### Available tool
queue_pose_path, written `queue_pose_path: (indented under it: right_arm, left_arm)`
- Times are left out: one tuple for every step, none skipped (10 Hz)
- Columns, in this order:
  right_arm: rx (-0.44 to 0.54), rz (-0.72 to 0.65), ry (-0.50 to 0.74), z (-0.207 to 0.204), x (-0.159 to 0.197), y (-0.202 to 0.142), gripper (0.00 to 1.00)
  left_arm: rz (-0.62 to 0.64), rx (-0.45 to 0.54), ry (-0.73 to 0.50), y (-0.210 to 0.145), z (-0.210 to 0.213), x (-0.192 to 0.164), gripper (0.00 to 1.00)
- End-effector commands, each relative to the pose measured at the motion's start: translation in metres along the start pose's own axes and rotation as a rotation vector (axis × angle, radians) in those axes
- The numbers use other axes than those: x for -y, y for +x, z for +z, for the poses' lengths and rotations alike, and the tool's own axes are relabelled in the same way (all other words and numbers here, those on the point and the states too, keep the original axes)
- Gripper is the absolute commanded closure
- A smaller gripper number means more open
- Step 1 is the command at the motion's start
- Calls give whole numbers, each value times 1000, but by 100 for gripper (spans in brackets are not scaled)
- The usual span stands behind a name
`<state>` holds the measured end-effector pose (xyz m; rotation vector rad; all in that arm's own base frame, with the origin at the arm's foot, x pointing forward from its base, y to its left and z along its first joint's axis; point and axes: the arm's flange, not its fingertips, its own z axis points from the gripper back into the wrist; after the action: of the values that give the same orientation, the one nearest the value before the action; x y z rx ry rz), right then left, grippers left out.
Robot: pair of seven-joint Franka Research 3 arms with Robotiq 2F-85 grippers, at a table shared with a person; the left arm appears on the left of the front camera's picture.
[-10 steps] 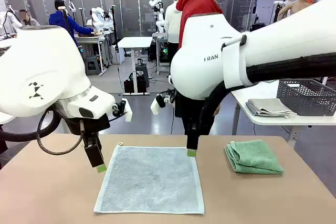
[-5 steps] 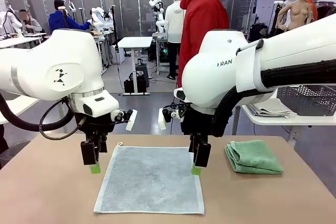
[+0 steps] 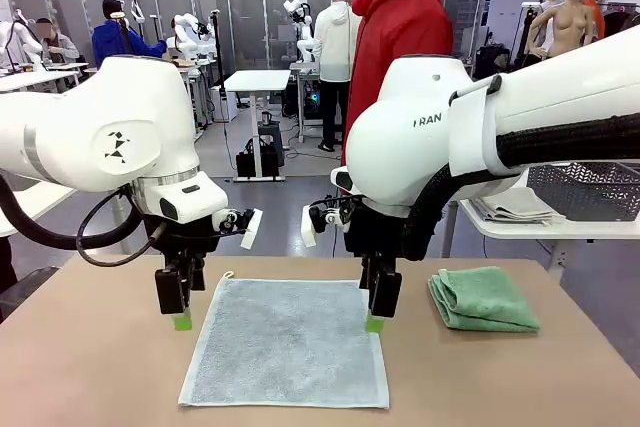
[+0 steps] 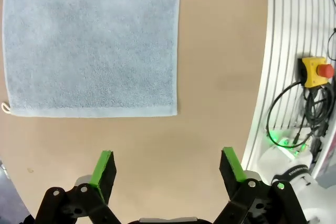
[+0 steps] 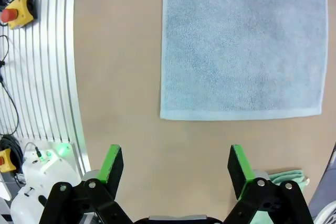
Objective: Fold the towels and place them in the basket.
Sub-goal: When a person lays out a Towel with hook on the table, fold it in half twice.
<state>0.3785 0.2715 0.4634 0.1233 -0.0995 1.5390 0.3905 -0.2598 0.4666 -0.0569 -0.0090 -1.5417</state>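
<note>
The left gripper (image 3: 181, 319), a black two-finger claw with green pads, points down at the table with its jaws spread wide and nothing between them. It stands just beside the left edge of the pale blue-grey terry towel (image 3: 285, 342), close to that towel's far corner. In the left wrist view the same gripper (image 4: 168, 165) has bare tan tabletop (image 4: 220, 51) between its fingers, and the towel's edge (image 4: 92, 40) lies a little ahead of the tips, apart from them.

The right gripper (image 3: 375, 321) mirrors it, jaws equally wide and empty, at the towel's right edge near the other far corner. From the right wrist camera the gripper (image 5: 176, 165) is over bare table, with the towel (image 5: 241, 40) spread flat beyond the pads. Neither set of tips touches the tabletop; both are well above it.

The blue-grey towel lies unfolded and smooth in the middle of the table (image 3: 100, 367). The mint green terry towel (image 3: 483, 299) lies folded to its right, near the right gripper but apart from it (a sliver of it (image 5: 286, 176) shows at the right wrist view's lower edge).

The dark grey perforated basket (image 3: 585, 185) stands on a white side table (image 3: 560, 229) beyond the main table's right end, partly hidden by the right arm, with a folded grey cloth (image 3: 510, 204) just beside it.
</note>
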Motion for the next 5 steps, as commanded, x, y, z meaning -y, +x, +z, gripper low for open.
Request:
queue_pose_path:
  right_arm:
    - [-13, 42, 51, -15, -2, -1, 0]
    - [-18, 37, 55, -33, -6, -3, 0]
    - [-33, 20, 65, -55, -14, -4, 0]
    - [-35, 4, 64, -70, -20, -7, 0]
    - [-35, -7, 71, -83, -25, -10, 0]
  left_arm:
    - [-43, -20, 42, 0, -18, 7, 0]
    - [-6, -56, 77, 0, -35, 11, 0]
    - [11, -78, 86, 1, -53, 16, 0]
    - [16, -91, 100, 1, -68, 21, 0]
    - [8, -93, 114, 2, -84, 23, 0]
